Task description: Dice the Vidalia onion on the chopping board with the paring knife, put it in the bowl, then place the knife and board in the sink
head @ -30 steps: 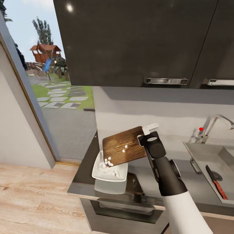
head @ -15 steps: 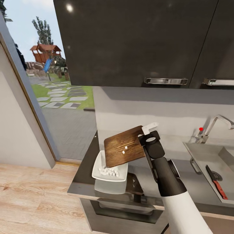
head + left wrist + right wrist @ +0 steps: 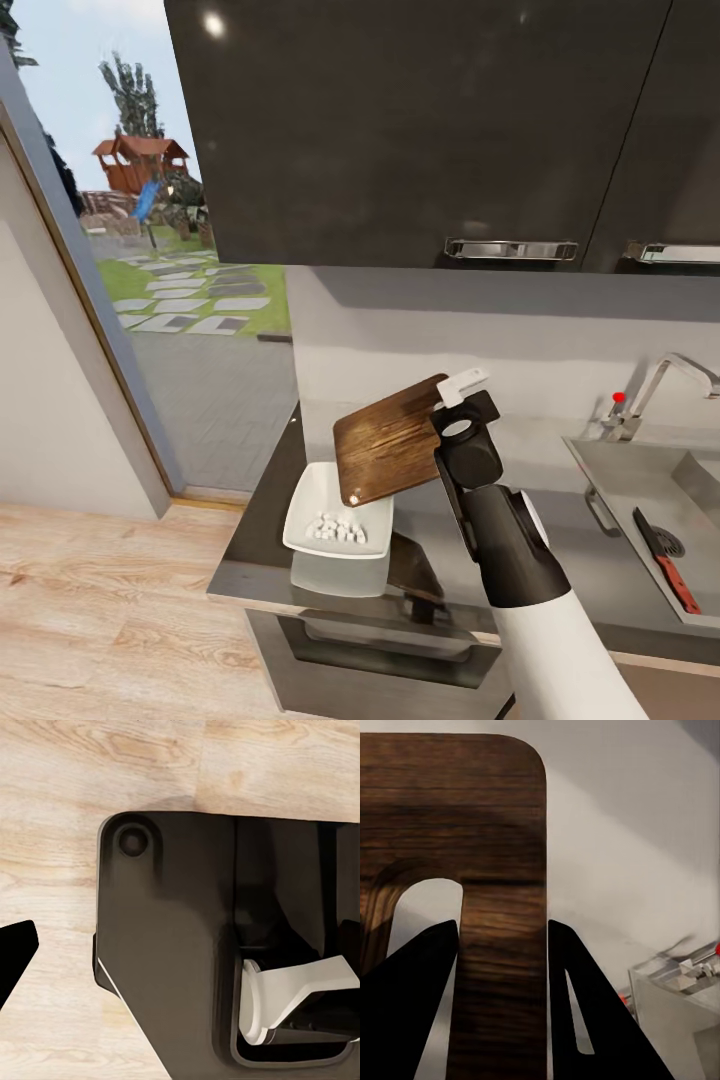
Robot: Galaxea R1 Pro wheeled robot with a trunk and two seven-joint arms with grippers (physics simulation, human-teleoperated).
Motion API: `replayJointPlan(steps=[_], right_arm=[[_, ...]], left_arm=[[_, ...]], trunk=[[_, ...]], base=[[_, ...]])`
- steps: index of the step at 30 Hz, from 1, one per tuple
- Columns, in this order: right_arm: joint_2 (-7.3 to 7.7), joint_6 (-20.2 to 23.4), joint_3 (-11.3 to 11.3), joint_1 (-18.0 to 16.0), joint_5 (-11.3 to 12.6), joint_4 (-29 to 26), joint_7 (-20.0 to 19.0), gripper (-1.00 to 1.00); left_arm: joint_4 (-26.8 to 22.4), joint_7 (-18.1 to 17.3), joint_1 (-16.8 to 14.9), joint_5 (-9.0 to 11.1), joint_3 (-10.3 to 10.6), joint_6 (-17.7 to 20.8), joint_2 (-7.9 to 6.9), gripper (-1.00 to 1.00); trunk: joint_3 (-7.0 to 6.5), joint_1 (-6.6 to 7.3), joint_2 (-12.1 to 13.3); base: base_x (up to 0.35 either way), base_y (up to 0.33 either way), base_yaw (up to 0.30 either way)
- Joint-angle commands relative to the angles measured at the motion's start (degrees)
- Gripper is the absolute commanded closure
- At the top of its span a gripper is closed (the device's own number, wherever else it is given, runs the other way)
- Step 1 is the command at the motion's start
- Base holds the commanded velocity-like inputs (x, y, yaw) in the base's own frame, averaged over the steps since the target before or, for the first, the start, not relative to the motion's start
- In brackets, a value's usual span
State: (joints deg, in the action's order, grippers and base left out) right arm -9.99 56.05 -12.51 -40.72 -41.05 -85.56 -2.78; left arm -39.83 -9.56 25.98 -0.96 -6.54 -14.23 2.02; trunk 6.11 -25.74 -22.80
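My right gripper (image 3: 450, 398) is shut on the slotted end of the brown chopping board (image 3: 388, 452), holding it steeply tilted above the white bowl (image 3: 310, 500). Diced onion (image 3: 336, 527) lies in a small heap in the bowl, and one white bit clings to the board's lowest corner. In the right wrist view the gripper (image 3: 502, 926) pinches the board (image 3: 472, 810) on the strip beside its oval slot. The paring knife (image 3: 664, 558), dark blade and red handle, lies in the sink (image 3: 620, 480). My left gripper (image 3: 187, 934) hangs open over the robot base and floor.
The bowl stands at the left end of the grey countertop (image 3: 262, 520), near its corner. Dark wall cabinets (image 3: 420, 130) hang overhead. A chrome tap (image 3: 665, 380) with a red knob (image 3: 619, 397) stands behind the sink. A glass door at left faces a garden.
The board has tipped steeper and shifted up and to the right. The onion pieces that lay on it have slid off into the bowl.
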Motion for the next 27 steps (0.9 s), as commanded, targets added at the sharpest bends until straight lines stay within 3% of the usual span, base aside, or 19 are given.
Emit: replayJointPlan(steps=[1, 7, 9, 10, 14, 15, 17, 19, 22, 26, 27], right_arm=[[-0.01, 0.3, -0.1, -0.1, -0.4, 0.0, -0.4, 1.0], [-0.01, 0.2, 0.1, -0.1, 0.0, -1.2, -1.1, 1.0], [-0.01, 0.1, 0.9, -0.1, 1.4, -3.1, -5.0, 1.0], [-0.01, 0.1, 2.9, -0.1, 2.5, -4.1, -8.4, 1.0], [-0.01, -0.1, 17.5, -0.1, 3.9, -5.3, -21.0, 1.0], [1.22, -0.1, 21.2, -0.1, 4.0, -5.4, -25.2, 1.0], [3.54, -0.2, 24.4, 0.0, 4.1, -5.2, -29.2, 1.0], [4.83, -1.3, 28.3, 0.0, 4.3, -4.7, -31.7, 1.0], [5.25, -6.2, 31.0, 0.1, 4.3, -2.5, -32.4, 1.0], [5.33, -12.5, 38.1, 0.1, 4.3, 3.9, -32.4, 1.0], [5.33, -13.6, 38.8, 0.1, 4.3, 4.9, -32.4, 1.0]], left_arm=[[-0.1, -0.5, 0.0, -0.1, -0.4, 0.0, 0.09, -1.0], [-0.1, -0.5, 0.0, -0.1, -0.4, 0.0, 0.1, -1.0], [-0.1, -0.5, 0.0, -0.1, -0.4, 0.0, 0.09, -1.0], [-0.1, -0.5, 0.0, -0.1, -0.4, 0.0, 0.09, -1.0], [0.1, -0.5, 0.0, -0.1, -0.4, 0.0, 0.16, -1.0], [0.3, -0.5, 0.0, -0.1, -0.4, 0.0, 0.17, -1.0], [0.5, -0.5, 0.0, -0.2, -0.4, 0.0, 0.42, -1.0], [0.5, -0.5, 0.0, -0.2, -0.4, 0.0, 0.63, -1.0], [0.8, -0.5, 0.0, -0.3, -0.4, 0.0, 0.69, -1.0], [1.0, -0.5, 0.0, -0.3, -0.4, 0.0, 0.86, -1.0], [1.0, -0.5, 0.0, -0.3, -0.4, 0.0, 0.87, -1.0]], trunk=[[0.11, -0.04, -0.1], [0.11, -0.04, -0.1], [0.11, -0.04, -0.1], [0.11, -0.04, -0.1], [0.11, -0.04, -0.1], [0.11, -0.04, -0.1], [0.11, -0.04, -0.1], [0.11, -0.04, -0.1], [0.11, -0.04, -0.1], [0.11, -0.04, -0.1], [0.11, -0.04, -0.1]], base=[[0.0, 0.0, 0.0], [0.0, 0.0, 0.0], [0.0, 0.0, 0.0], [0.0, 0.0, 0.0], [0.0, 0.0, 0.0], [0.0, -0.017, 0.0], [0.0, -0.131, 0.0], [0.0, -0.267, 0.0], [0.0, -0.306, 0.0], [0.0, -0.318, 0.0], [0.0, -0.319, 0.0]])
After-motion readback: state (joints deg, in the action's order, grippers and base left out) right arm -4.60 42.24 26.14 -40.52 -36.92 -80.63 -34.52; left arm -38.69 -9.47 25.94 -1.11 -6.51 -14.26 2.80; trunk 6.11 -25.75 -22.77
